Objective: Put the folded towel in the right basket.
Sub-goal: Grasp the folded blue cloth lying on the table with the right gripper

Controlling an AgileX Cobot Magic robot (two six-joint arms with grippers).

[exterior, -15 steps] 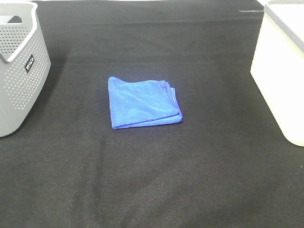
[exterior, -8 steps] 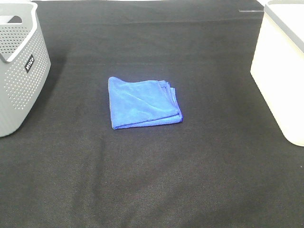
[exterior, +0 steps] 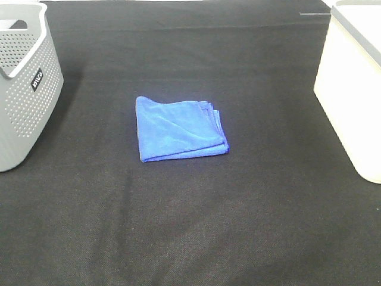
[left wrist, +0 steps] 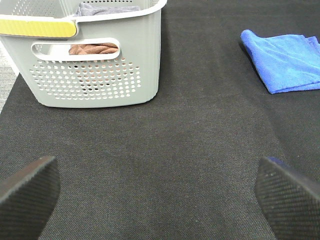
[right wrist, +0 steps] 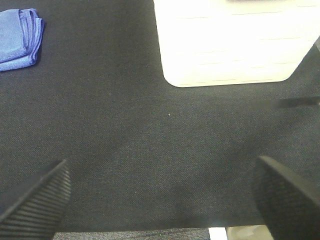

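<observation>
The folded blue towel [exterior: 178, 129] lies flat on the black table mat, about midway between the two baskets. It also shows in the left wrist view [left wrist: 285, 60] and at the edge of the right wrist view [right wrist: 19, 39]. The right basket [exterior: 354, 89] is white and stands at the right edge; the right wrist view shows its wall [right wrist: 230, 42]. My left gripper [left wrist: 157, 195] is open and empty, well short of the towel. My right gripper [right wrist: 160, 197] is open and empty over bare mat near the white basket. Neither gripper shows in the exterior high view.
A grey perforated basket [exterior: 24, 89] stands at the left edge and holds brown and grey cloths [left wrist: 95, 48]. The black mat [exterior: 196, 226] covers the table; its near edge shows in the right wrist view.
</observation>
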